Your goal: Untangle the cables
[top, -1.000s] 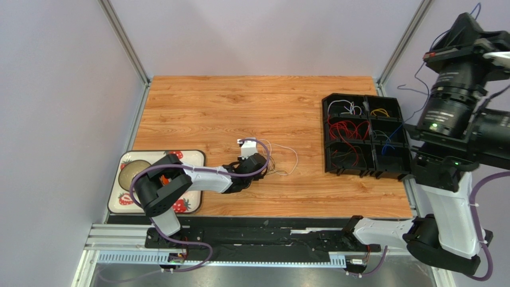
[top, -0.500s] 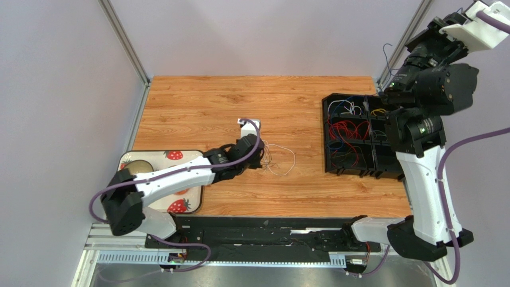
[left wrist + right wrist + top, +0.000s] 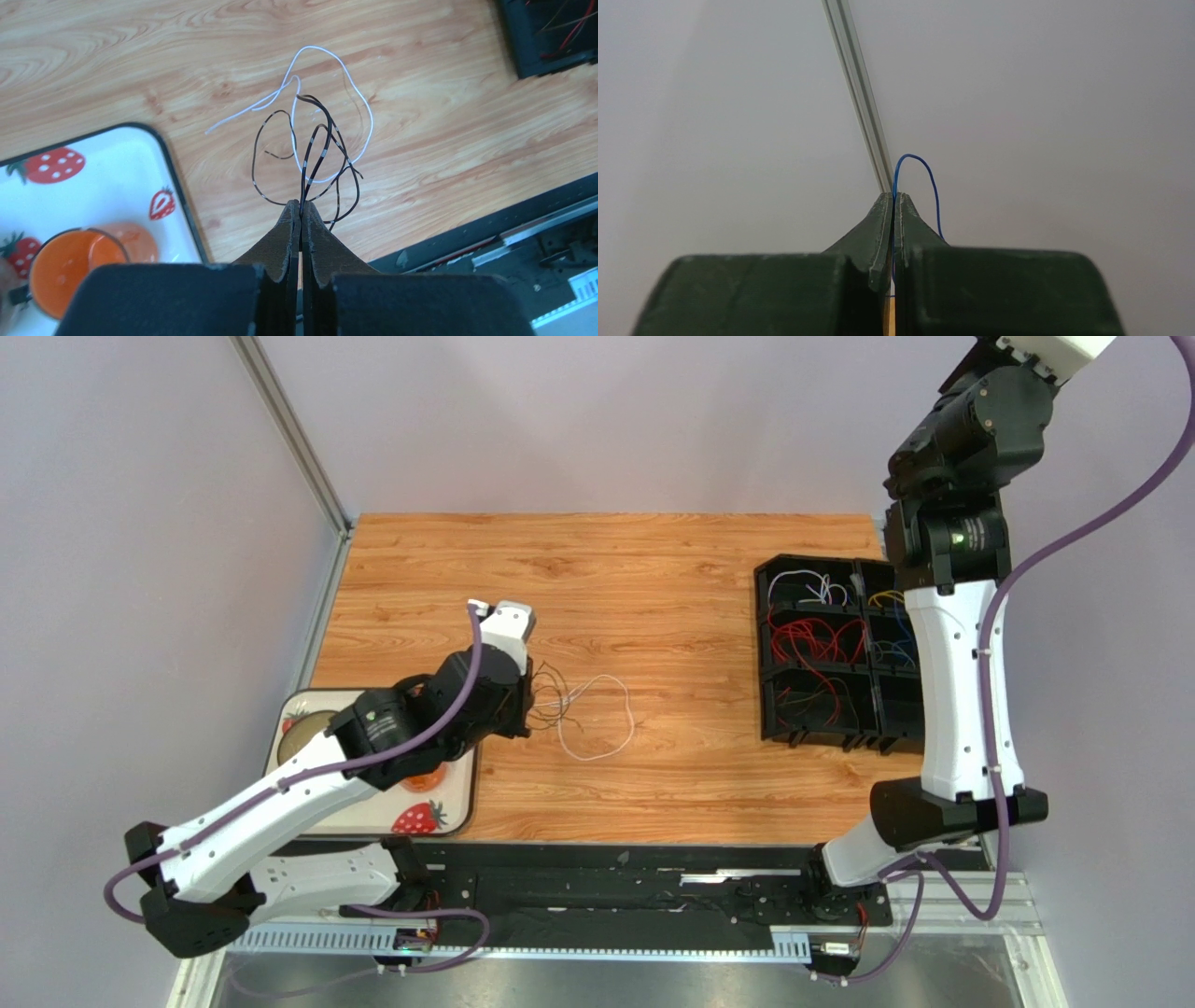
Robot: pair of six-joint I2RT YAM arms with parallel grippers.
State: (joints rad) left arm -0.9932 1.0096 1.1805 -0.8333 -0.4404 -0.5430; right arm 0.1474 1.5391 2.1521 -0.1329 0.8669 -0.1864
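Note:
My left gripper (image 3: 302, 205) is shut on a dark cable (image 3: 307, 164) whose thin loops are tangled with a white cable (image 3: 312, 47) on the wooden table. In the top view the left gripper (image 3: 530, 706) is at the left end of this bundle, and the white loop (image 3: 601, 717) trails to its right. My right gripper (image 3: 895, 196) is shut on a thin blue cable (image 3: 933, 183), held high against the grey wall. In the top view the right arm (image 3: 968, 476) reaches up out of frame and hides its gripper.
A black compartment box (image 3: 769, 651) at the right holds red, white, yellow and blue cables. A strawberry-print tray (image 3: 446, 805) lies at the front left beside my left arm; it also shows in the left wrist view (image 3: 91, 182), with an orange cup (image 3: 67, 269) on it.
My left gripper has moved left toward the tray, dragging the dark and white cables with it. My right arm has swung back and slightly down, holding the blue cable high above the box.

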